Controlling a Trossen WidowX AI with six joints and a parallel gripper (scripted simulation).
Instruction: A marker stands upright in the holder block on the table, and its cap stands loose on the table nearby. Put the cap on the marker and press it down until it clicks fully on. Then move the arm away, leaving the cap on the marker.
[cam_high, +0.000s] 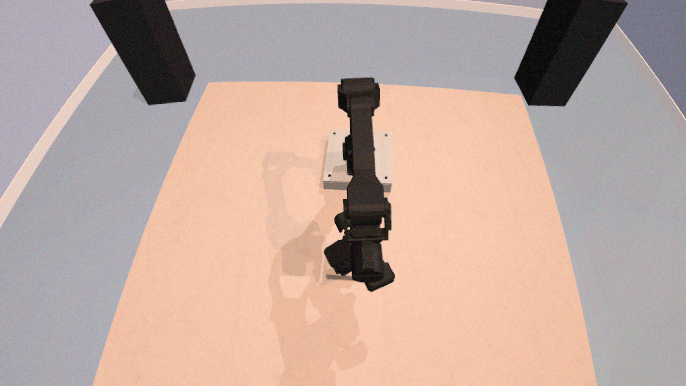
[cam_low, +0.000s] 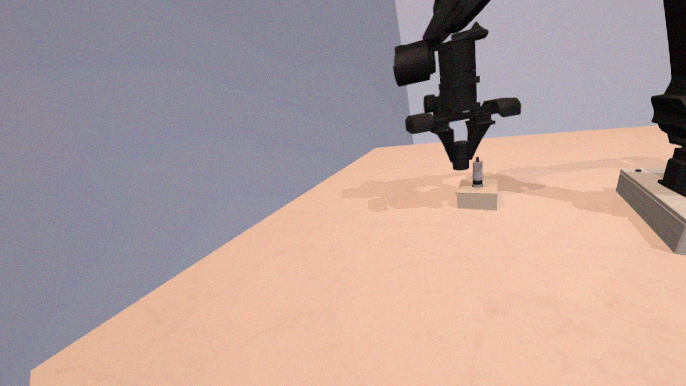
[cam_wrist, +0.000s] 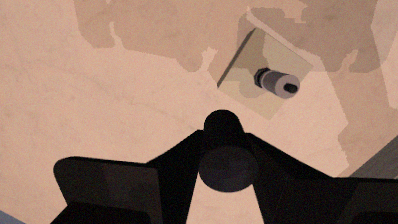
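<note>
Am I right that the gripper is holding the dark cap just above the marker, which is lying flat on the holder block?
Not quite: the marker is not lying flat; it stands upright in the holder block, as the exterior view shows. The rest holds: the gripper is shut on the dark cap, just above the marker's level and slightly to one side.

Black cap (cam_wrist: 223, 131); grey marker (cam_wrist: 278, 82), tip seemingly black; beige holder block (cam_low: 477, 198).

Top view: high, looks down on table (cam_high: 200, 200). Exterior: low, side-on. Wrist: close, straight down. Exterior and wrist share holder block (cam_low: 477, 199) at 1 o'clock.
</note>
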